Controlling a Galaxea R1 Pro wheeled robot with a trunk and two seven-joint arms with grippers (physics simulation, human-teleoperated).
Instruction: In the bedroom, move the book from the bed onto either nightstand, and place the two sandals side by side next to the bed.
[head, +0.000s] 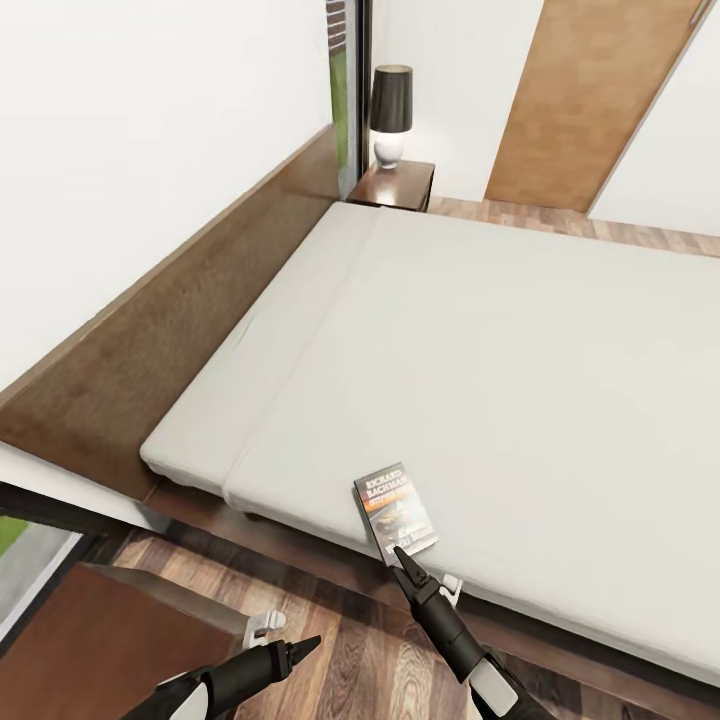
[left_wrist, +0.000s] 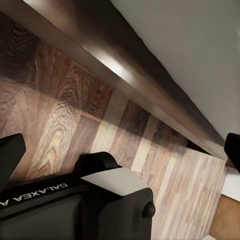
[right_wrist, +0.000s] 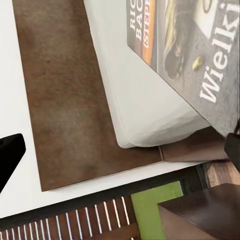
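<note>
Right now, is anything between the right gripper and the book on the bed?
Nothing visible. The right gripper sits right at the near edge of the book, which lies flat near the edge of the bed, with bare mattress around it.

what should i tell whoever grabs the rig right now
Right gripper: tip at the near edge of the book, holding nothing; its fingers look close together in the head view, so open or shut is unclear.
Left gripper: low over the floor beside the bed, holding nothing, state unclear.
Book: flat on the mattress, near the edge closest to the robot, not yet lifted.
Nightstand: at the far side of the bed, carrying a lamp.
Done: nothing so far.
Left: grasp the book, set it on a nightstand; then find and pair the sandals.
</note>
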